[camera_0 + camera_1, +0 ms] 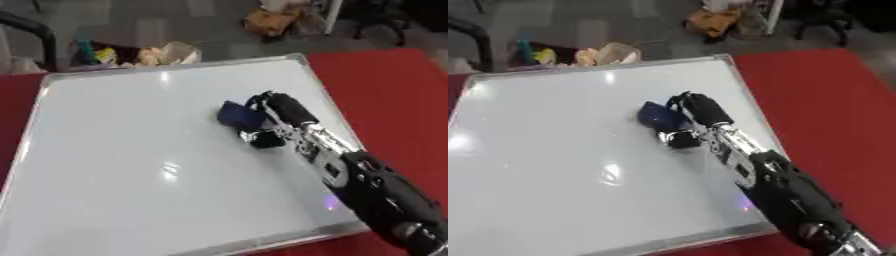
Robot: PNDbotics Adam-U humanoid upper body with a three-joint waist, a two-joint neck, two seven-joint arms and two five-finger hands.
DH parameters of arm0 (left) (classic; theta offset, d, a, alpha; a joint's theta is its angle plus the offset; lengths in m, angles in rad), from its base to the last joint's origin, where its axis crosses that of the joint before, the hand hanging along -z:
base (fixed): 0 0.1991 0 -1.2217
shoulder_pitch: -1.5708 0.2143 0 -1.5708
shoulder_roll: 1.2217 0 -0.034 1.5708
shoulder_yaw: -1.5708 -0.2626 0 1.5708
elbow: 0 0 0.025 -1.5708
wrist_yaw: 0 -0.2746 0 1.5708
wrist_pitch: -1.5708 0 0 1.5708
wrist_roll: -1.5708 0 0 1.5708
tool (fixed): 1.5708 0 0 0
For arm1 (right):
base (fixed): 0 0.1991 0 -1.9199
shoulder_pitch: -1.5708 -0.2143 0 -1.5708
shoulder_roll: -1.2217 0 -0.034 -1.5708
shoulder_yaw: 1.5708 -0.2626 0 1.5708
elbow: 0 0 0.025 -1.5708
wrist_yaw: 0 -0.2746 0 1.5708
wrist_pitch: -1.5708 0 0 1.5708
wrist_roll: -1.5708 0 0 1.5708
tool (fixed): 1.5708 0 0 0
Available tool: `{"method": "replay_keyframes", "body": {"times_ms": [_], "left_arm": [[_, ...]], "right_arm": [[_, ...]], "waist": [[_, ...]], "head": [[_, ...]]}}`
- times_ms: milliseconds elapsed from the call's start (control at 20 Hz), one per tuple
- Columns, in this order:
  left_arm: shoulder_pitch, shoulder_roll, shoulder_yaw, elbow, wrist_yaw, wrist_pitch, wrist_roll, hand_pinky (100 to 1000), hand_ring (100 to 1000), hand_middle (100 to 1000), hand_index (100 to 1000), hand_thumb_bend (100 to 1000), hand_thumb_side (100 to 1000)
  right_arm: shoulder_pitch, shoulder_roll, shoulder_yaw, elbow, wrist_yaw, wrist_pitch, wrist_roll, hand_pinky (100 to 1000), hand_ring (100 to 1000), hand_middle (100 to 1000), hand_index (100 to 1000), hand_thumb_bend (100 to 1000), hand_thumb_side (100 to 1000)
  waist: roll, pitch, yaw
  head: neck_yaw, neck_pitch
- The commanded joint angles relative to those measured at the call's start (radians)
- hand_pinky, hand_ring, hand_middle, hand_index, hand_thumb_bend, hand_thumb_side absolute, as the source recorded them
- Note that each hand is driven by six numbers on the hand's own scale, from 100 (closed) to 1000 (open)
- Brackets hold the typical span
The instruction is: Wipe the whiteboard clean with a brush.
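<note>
Whiteboard point(131, 165) on red surface – right robot hand point(278, 114) gripping blue brush point(237, 114)

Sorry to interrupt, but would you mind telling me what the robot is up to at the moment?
The right robot hand holds a dark blue brush against the whiteboard, which lies flat on a red table. Its fingers are curled round the brush, right of the board's middle. No writing is visible on the board; only glare from the lights shows on it. The left robot hand is not in view.
</note>
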Motion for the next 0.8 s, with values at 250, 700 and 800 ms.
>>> {"method": "replay_keyframes", "body": {"times_ms": [250, 700, 800], "left_arm": [[-0.005, 0.01, 0.004, -0.018, -0.001, 0.0, -0.001, 427, 604, 503, 642, 310, 913], [0.001, 0.009, 0.006, -0.018, -0.002, 0.002, 0.001, 427, 605, 503, 641, 310, 914], [0.001, 0.009, 0.007, -0.018, -0.002, 0.002, 0.001, 426, 605, 503, 641, 311, 914]], "right_arm": [[0.011, -0.011, 0.04, -0.123, -0.031, 0.001, 0.026, 465, 595, 410, 741, 113, 420], [0.044, -0.045, 0.084, -0.351, -0.065, 0.003, 0.078, 461, 594, 407, 741, 111, 413], [0.053, -0.051, 0.091, -0.389, -0.072, 0.004, 0.09, 459, 594, 406, 741, 109, 413]], "waist": [[-0.001, -0.017, -0.006], [-0.006, -0.022, -0.017], [-0.007, -0.022, -0.018]], "head": [[0.0, 0.009], [0.005, 0.016], [0.005, 0.017]]}}
